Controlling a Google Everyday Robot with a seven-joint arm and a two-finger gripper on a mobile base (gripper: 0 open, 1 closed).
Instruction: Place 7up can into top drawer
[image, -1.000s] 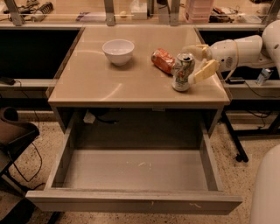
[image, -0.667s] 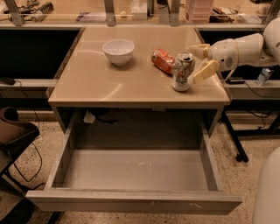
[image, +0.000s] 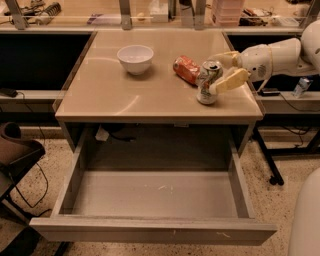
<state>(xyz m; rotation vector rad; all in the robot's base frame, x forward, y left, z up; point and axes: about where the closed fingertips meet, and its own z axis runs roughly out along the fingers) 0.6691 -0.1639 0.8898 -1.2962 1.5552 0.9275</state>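
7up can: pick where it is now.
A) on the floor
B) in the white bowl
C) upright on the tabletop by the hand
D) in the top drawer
C: the 7up can stands upright on the tabletop near its right edge, the hand beside it on the right; the open top drawer holds no can.

Glossy table (image: 150, 95); plastic claw (image: 216, 73) closes on metal 7up can (image: 205, 85).

We see the wide grey-beige top drawer (image: 155, 197) open from above. A crushed orange soda can (image: 186, 69) lies just far-left of the cream gripper (image: 218, 73), which is at the dented silver-green 7up can (image: 205, 86).
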